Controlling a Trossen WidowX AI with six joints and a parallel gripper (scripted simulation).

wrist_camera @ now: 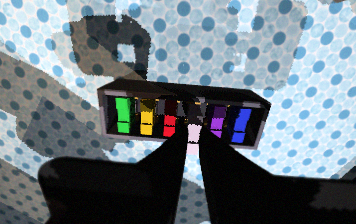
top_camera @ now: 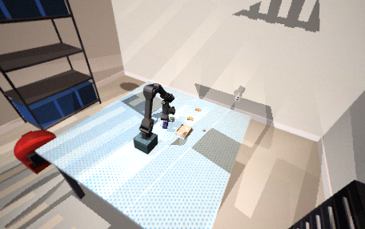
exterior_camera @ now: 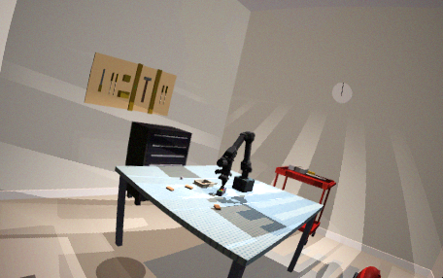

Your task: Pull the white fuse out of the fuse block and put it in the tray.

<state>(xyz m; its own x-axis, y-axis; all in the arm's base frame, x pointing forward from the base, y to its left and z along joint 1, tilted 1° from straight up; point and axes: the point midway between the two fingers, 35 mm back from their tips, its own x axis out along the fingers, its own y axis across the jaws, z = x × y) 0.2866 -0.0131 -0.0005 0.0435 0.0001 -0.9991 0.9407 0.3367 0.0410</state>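
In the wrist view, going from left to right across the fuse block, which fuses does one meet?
Green fuse → yellow fuse → red fuse → white fuse, held between the jaws → purple fuse → blue fuse.

Red fuse (wrist_camera: pixel 170 120) and purple fuse (wrist_camera: pixel 218 121) below white fuse (wrist_camera: pixel 193 134), fuse block (wrist_camera: pixel 107 116) walls below too, open above.

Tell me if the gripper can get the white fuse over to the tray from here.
Probably yes: the gripper is shut on the white fuse, and the tray lies open close beside it, nothing between them.
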